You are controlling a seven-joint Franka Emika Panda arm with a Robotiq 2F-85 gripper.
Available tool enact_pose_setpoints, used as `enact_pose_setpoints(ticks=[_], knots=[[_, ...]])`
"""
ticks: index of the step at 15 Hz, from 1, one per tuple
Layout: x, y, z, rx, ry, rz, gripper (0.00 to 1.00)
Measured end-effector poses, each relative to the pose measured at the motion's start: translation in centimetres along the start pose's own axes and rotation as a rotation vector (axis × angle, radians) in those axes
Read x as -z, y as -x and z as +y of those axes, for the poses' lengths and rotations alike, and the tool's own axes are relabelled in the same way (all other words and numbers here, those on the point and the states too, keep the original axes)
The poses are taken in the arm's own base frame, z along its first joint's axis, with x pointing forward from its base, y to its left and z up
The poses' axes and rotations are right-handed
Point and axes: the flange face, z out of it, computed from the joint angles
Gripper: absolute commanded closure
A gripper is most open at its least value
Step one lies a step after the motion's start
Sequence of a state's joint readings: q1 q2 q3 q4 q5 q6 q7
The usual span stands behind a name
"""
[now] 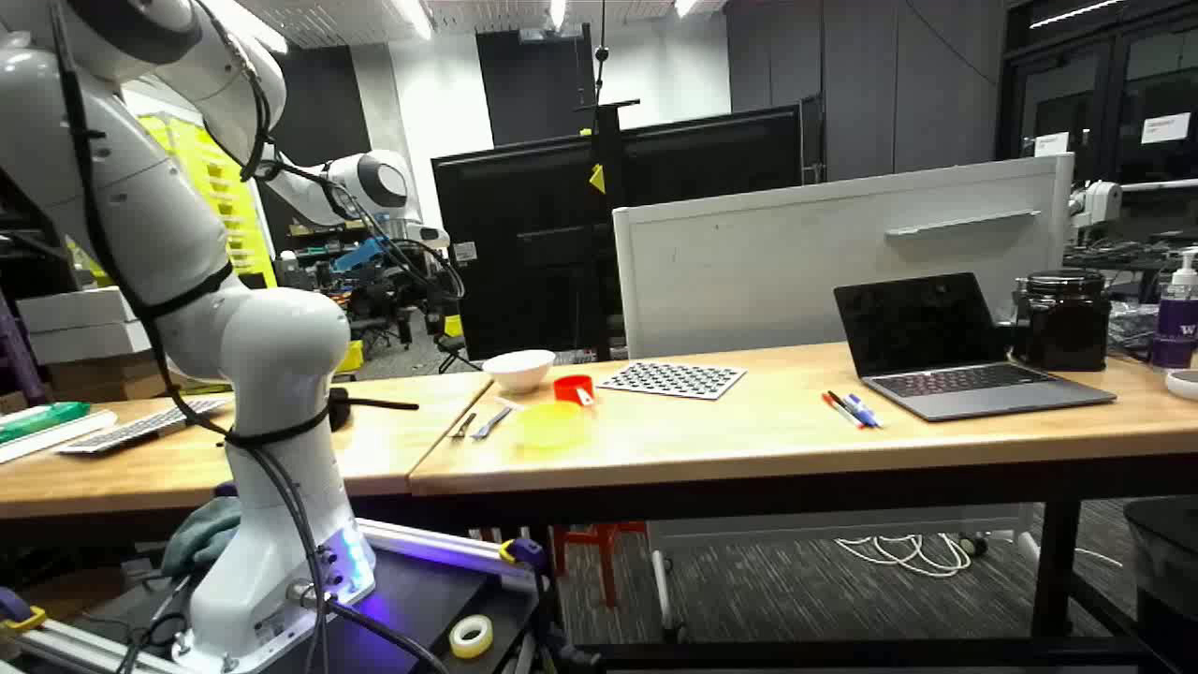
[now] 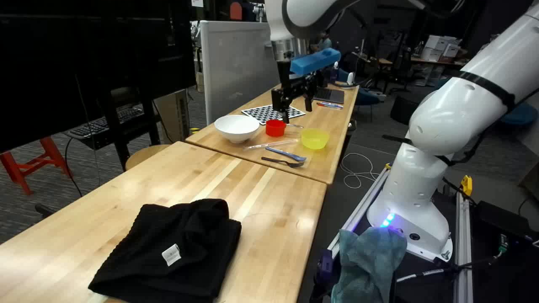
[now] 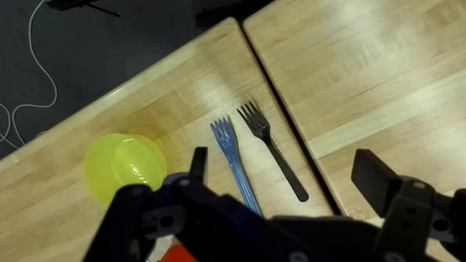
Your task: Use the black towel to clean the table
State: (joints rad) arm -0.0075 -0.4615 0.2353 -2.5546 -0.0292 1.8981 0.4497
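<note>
The black towel lies folded and bunched, with a white tag showing, on the near wooden table in an exterior view. It does not show in the wrist view, and I cannot make it out in the other pictures. My gripper is open and empty, in the air above the tableware on the farther table, well away from the towel. In the wrist view its two fingers are wide apart, with a blue fork and a black fork on the table below, between them.
A yellow bowl, a red cup, a white bowl and a checkered board stand on the farther table. A laptop, pens and a dark jar are farther along. A gap separates the tables.
</note>
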Motion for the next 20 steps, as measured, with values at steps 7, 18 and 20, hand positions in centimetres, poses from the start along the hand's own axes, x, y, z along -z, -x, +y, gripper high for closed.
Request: enact_pose_setpoints(ticks=[7,18,20], knots=[[0.1,0.2,-3.1,0.051,0.016,0.003,0.0],[0.9,-0.3,-18.0,0.281,-0.021,0.045,0.0],[0.7,-0.2,-20.2,0.339,-0.031,0.039,0.0]])
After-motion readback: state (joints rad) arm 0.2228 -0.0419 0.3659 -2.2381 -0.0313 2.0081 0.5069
